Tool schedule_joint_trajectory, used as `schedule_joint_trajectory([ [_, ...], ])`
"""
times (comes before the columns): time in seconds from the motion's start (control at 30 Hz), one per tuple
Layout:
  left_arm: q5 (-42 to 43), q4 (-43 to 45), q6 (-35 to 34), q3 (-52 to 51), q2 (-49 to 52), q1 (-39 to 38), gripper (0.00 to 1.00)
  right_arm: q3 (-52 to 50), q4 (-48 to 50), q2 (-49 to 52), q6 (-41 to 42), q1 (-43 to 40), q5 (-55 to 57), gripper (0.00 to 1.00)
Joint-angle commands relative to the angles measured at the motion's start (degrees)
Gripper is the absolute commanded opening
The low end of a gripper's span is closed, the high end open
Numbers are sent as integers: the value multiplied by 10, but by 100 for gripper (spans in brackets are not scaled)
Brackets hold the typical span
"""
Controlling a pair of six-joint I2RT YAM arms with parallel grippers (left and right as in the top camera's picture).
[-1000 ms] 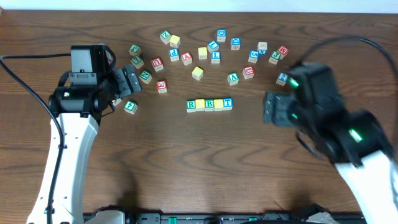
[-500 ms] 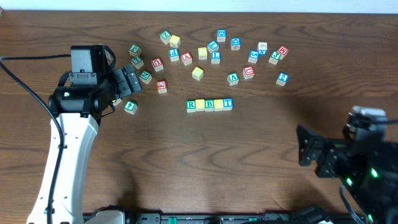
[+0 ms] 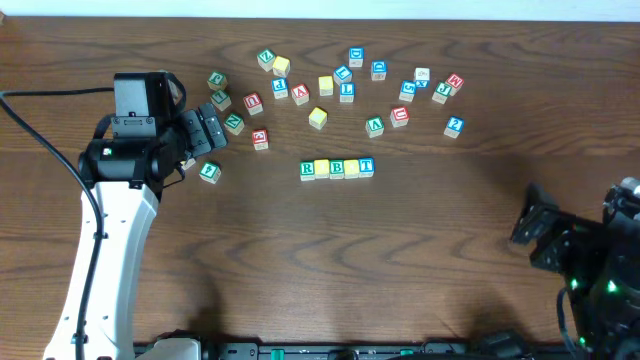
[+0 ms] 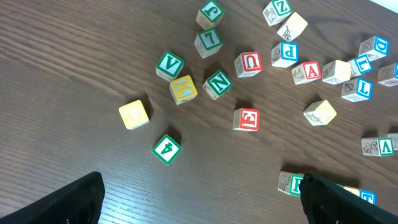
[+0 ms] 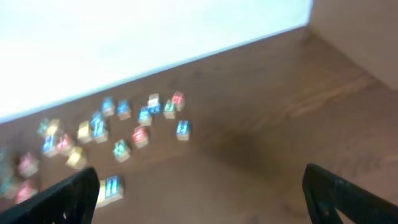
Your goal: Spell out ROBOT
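**Surface** [image 3: 300, 270]: dark wood grain, carrying every cube.

**Left arm** [image 3: 105, 250]: stands at the left side. Its left pincer [image 3: 205, 132] points toward the scattered cubes. The left wrist view shows the fingers [image 4: 68, 199] spread wide, released and gripping nothing.

**Right arm** [image 3: 590, 275]: sits at the lower right corner, well apart from the cubes. The right pincer [image 3: 535, 232] is likewise released, with its fingers at opposite edges of the blurred right wrist view.

**Task row**: lies near the centre of the surface, five cubes touching side by side. From left to right in the overhead view:
- green R cube [image 3: 308, 169]
- first yellow cube [image 3: 322, 169] — letter not legible
- green B cube [image 3: 337, 168]
- second yellow cube [image 3: 352, 168]
- blue T cube [image 3: 366, 167]

**Loose cubes**: spread in an arc on the far side of the row, among them a red E cube [image 3: 260, 138] and a loose yellow cube [image 3: 318, 118].
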Motion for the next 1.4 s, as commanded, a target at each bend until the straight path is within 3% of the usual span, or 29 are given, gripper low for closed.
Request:
schedule_joint_trajectory([
  [0.0, -1, -2, -1, 4, 1, 3, 99, -80, 55, -40, -3, -46, -7, 99],
  [0.2, -1, -2, -1, 4, 1, 3, 99, -302, 278, -158, -33, -107, -78, 99],
  [0.6, -1, -2, -1, 4, 1, 3, 99, -628, 557, -335, -27, -138, -125, 99],
  [0.8, -1, -2, -1, 4, 1, 3, 99, -697, 584, -369, -7, -137, -125, 99],
  [1.37, -1, -2, -1, 4, 1, 3, 98, -698, 559, -369, -54, -137, -129, 99],
])
